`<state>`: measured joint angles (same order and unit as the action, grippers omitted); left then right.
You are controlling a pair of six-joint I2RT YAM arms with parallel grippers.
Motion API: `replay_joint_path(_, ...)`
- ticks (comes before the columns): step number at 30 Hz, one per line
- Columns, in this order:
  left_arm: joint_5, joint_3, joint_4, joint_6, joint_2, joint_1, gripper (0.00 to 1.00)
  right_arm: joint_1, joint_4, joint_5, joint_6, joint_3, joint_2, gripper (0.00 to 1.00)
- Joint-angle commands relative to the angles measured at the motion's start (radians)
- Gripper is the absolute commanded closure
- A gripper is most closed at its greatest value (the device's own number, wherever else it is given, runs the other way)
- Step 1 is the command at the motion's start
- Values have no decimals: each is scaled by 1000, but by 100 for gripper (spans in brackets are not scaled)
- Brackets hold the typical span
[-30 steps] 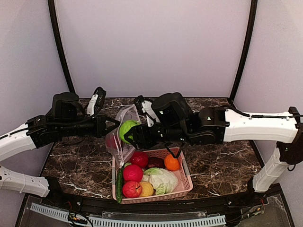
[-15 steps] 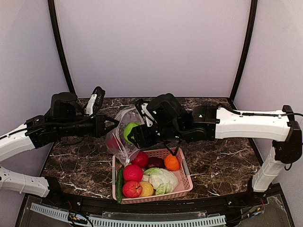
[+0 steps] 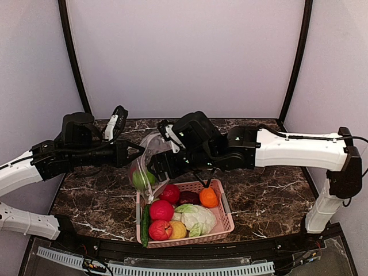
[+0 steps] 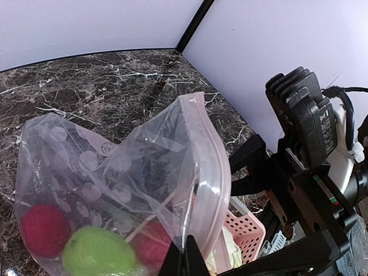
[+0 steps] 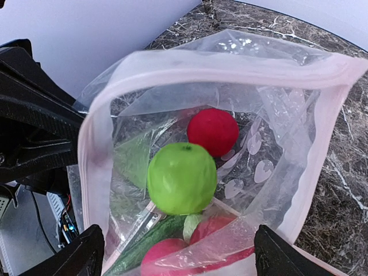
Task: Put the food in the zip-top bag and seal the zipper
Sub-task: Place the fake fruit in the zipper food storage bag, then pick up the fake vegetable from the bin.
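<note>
Ahead of right claw (image 5: 181,259), zip-top bag (image 5: 276,103) was clear, glossy, crinkled plastic film; green ball (image 5: 181,178) inside smooth, matt; table (image 5: 351,190) beyond polished dark marble-look.

The clear bag (image 5: 276,115), printed with pale ovals, hangs upright with its mouth wide open. The pink zipper (image 5: 230,64) rims the mouth, unsealed. A green ball (image 5: 181,178) and a red ball (image 5: 213,131) lie side by side near its bottom. The other food sits in the basket (image 3: 227,221) just beside the bag: three red balls (image 3: 161,210), an orange ball (image 3: 209,197), a yellow ball (image 3: 178,230), a cabbage (image 3: 196,219) and, at the left rim, a cucumber (image 3: 145,223).
</note>
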<state>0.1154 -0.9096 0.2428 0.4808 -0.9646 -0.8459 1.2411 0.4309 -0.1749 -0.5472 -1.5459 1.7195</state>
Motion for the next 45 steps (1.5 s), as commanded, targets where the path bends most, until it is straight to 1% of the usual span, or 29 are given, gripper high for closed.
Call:
replay_joint_path(1, 5, -12, 22, -17, 5, 4, 99, -6, 10, 1, 12, -29, 8, 11)
replay_joint_path(16, 9, -24, 22, -19, -13, 4, 99, -5, 10, 0, 17, -21, -18, 11)
replay_joint_path(27, -1, -23, 25, -16, -10, 4, 99, -4, 2, 27, 10, 28, -106, 11)
replay_joint_path(34, -13, -18, 34, -11, 5, 5, 99, -2, -7, 57, -21, 143, -239, 10)
replay_joint_path(38, -14, -9, 28, -1, 15, 6, 99, -2, 15, 38, -62, 229, -307, 10)
replay_joint_path(42, -10, -5, 27, 7, 20, 7, 99, -3, 59, 25, -126, 309, -343, 10)
replay_joint_path(45, -10, -1, 24, 14, 23, 7, 99, -2, 105, 32, -168, 346, -338, 12)
